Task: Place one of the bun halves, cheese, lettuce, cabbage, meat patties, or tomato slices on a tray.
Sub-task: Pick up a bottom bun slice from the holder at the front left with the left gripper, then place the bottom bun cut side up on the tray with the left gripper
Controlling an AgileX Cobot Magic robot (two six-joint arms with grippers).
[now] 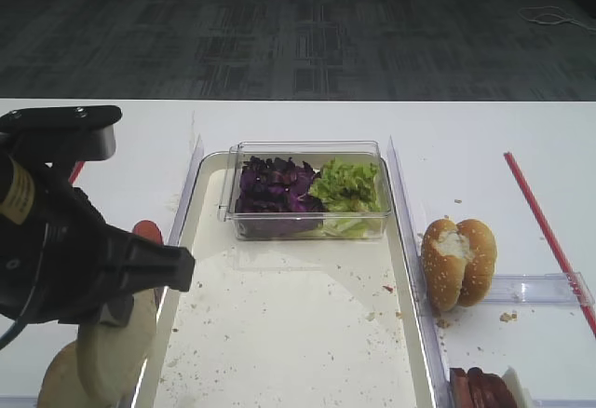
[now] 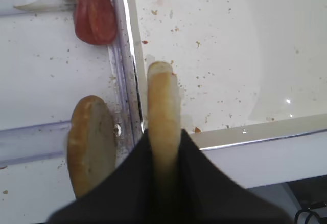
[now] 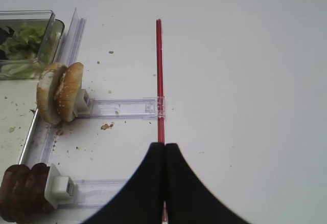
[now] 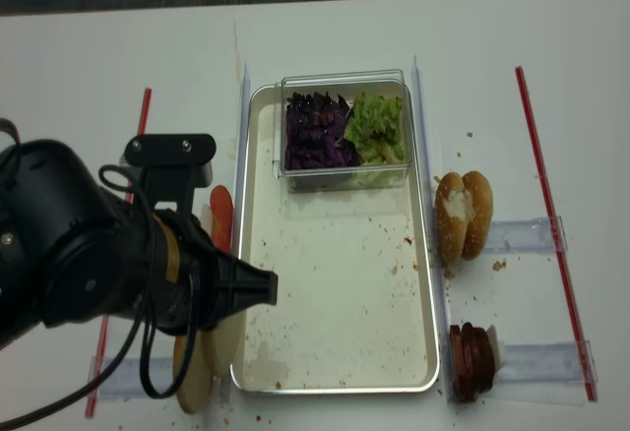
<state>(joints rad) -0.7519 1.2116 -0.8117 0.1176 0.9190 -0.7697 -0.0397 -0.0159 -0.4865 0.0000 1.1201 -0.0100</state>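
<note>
Right now the left gripper [image 2: 163, 147] is clenched on one of the bun halves [image 2: 162, 101], held on edge at the tray [image 1: 307, 333]'s left rim — lifted clear of the other plain half [image 2: 91, 142], which sits outside in its holder. So the carry is on, I'd say. Next it needs to go rightward over the tray floor, lower, then let go. The right gripper [image 3: 164, 155] hangs part open over the table, holding nothing.
</note>
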